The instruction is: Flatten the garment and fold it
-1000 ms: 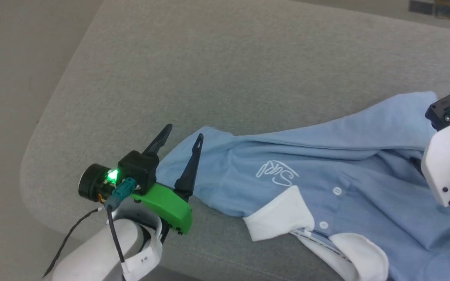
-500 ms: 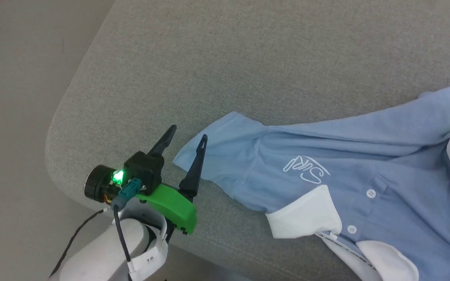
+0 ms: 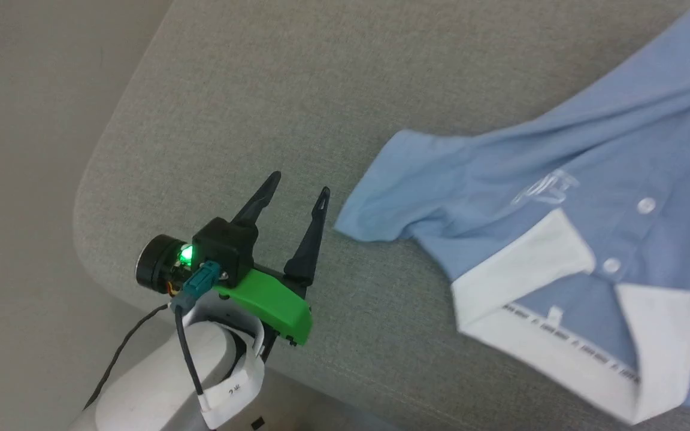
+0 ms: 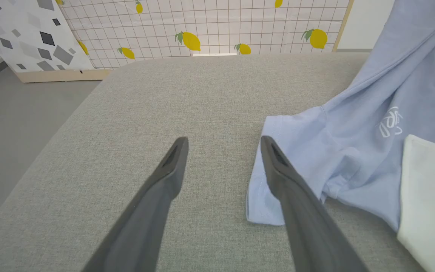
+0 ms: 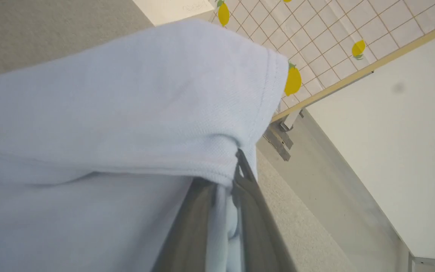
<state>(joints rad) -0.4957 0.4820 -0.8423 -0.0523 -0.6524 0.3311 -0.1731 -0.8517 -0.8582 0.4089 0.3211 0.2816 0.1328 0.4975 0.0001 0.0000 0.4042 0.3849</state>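
The head view had been shifted since the earlier pictures, so the wide grey cushion [image 3: 261, 90] was seen at a new angle, with its rounded corner towards the pale floor [image 3: 21, 149]. Against that cushion, the garment [image 3: 501, 179] had been drawn up and away to the right. Its body was now stretched towards the upper right corner instead of lying spread low across the cushion. Its short sleeve [image 3: 381, 191], which had been overlapped by a finger of the left gripper [image 3: 299, 184] half a second before, was now seen just beside that finger with a strip of cushion between them.

In the left wrist view the left gripper [image 4: 224, 139] was held with its fingers spread wide and nothing between them, low over the cushion, and the sleeve hem was partly hidden behind its right-hand finger. In the right wrist view the right gripper [image 5: 229, 181] was clamped on a fold of the garment, which was draped over the fingers. A lemon-patterned panel [image 4: 217, 26] was seen beyond the cushion. The white collar [image 3: 518, 269] was laid open. Two buttons [image 3: 646, 206] were visible, and the white chest mark [image 3: 545, 187] was blurred.
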